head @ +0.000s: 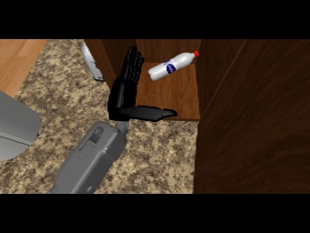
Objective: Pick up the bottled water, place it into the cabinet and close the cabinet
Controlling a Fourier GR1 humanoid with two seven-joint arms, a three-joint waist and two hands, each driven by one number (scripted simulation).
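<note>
- One hand (125,93) shows at this moment, black, on a grey forearm (90,159) that comes up from the lower edge; which arm it belongs to cannot be told from this view alone, though it reads most like the left.
- Its fingers are straight and point up into the cabinet (177,98), its thumb stands out to the right, and it has hold of nothing.
- No other hand is in sight.
- Bottle (172,66): white with a blue label and a red cap, lying on its side on the cabinet's wooden floor, towards the back, cap up and to the right.
- Bottle and fingertips are near each other but apart; a strip of bare wood shows between them.
- Done, as I judge it: the pick-up and the placing, since the bottle already lies inside and the hand is empty.
- Left, as I judge it: draw the hand clear of the opening and swing the door (264,123) shut. The broad dark wood panel at the right looks like that open door, though its hinge is hidden.
- Risk: the hand sits in the opening, so the door cannot close until it is out.
- Surface: a speckled brown-and-tan counter (57,91), with pale wood (6,59) beyond it at the upper left.
- Also there: a large grey shape (3,123) at the left edge, and a thin grey strip (92,61) just left of the cabinet wall; what either one is I cannot tell.
</note>
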